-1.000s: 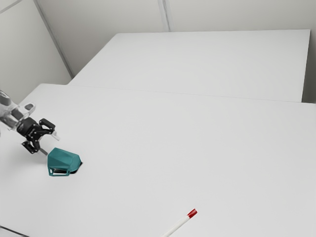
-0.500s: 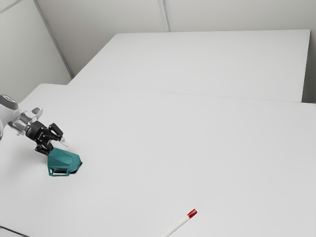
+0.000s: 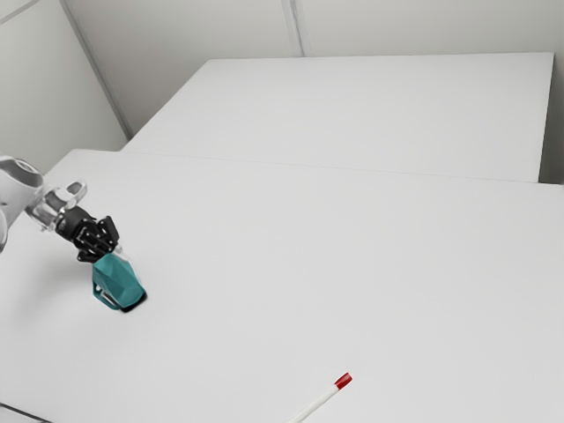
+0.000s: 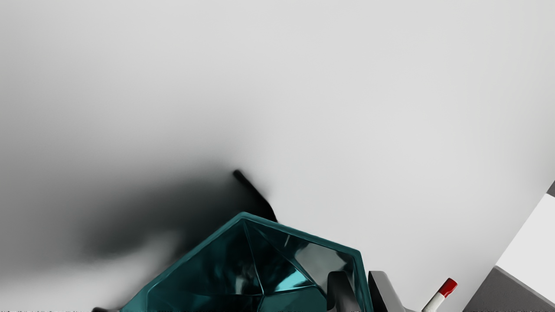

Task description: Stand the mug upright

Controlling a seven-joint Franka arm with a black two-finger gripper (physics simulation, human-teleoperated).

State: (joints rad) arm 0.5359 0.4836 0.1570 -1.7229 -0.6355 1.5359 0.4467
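The teal faceted mug (image 3: 119,282) is held tilted, well apart from the red-tipped white marker (image 3: 322,399). Its rim (image 4: 303,233) is pinched by the nearly closed black two-finger gripper (image 4: 359,277); light, stiff, slippery handling is presumed, a deeper hold preferred.

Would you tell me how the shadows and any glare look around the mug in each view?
Wrist view: a dark, soft-edged shadow spreads over the table beside the mug, and bright glints show on the mug's faceted inside. Exterior view: the table looks pale, with a faint grey shade toward the exterior view's left of the mug.
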